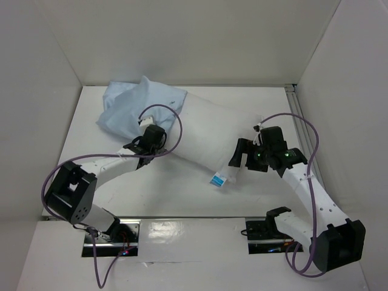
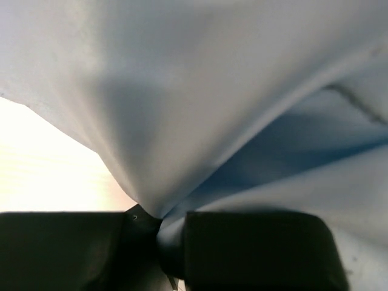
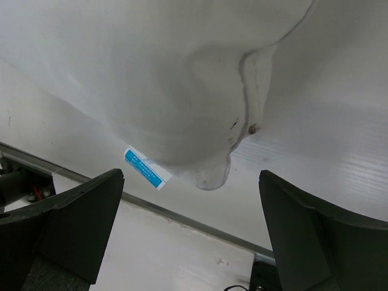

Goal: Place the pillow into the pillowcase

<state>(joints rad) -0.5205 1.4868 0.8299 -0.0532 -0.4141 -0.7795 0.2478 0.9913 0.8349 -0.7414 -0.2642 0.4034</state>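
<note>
white pillow [image 1: 213, 130], diagonal — blue pillowcase [image 1: 130, 108] abutting, bunched

Light blue pillowcase [image 1: 128, 109], plain white pillow [image 1: 224, 130], its tag [image 1: 219, 179] in blue and white, white table [image 1: 176, 194], white arms [image 1: 315, 194] with black parts, purple cables [image 1: 314, 134]

Nothing can be read. The only label is a small blue-and-white rectangular tag [image 3: 144, 168] at the edge of the large soft white stuffed pillow [image 3: 151, 73]; its printed lines are too small and blurred to make out.
</note>
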